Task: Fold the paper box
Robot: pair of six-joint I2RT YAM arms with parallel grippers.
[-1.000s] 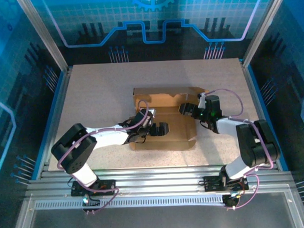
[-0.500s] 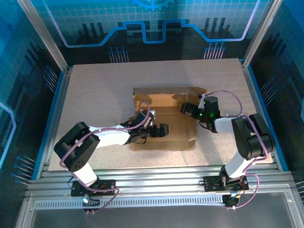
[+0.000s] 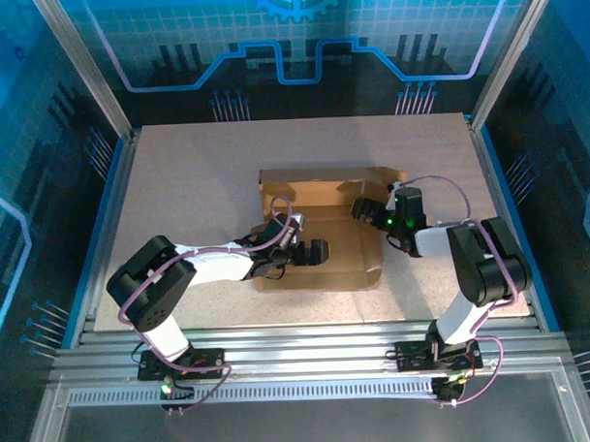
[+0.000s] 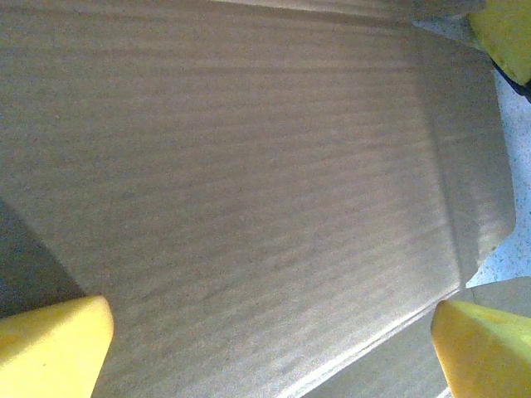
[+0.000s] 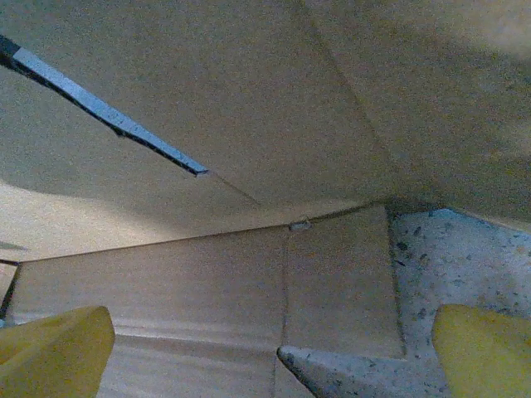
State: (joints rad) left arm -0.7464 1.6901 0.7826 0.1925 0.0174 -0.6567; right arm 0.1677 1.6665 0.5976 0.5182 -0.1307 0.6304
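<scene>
The paper box (image 3: 343,266) is a brown cardboard sheet lying mid-table, its rear wall (image 3: 308,188) folded up. My left gripper (image 3: 314,251) hovers low over the flat front panel, open, with nothing between its yellow fingertips (image 4: 51,348); under it I see plain cardboard (image 4: 249,166) and a crease. My right gripper (image 3: 361,211) reaches in from the right at the box's rear right corner, open and empty. Its view looks along a flat panel (image 5: 207,282) toward upright walls with a narrow slot (image 5: 108,116). One of its yellow fingertips (image 5: 485,352) is over bare table.
The speckled table (image 3: 196,176) has free room left, right and behind the box. Metal frame posts (image 3: 110,189) and blue walls fence the workspace. A yellow finger (image 4: 504,33) of the other gripper shows at the upper right of the left wrist view.
The right arm's elbow has swung a little left and toward the box; its gripper stays at the rear right corner. The left arm has edged slightly right. Both stay open.
</scene>
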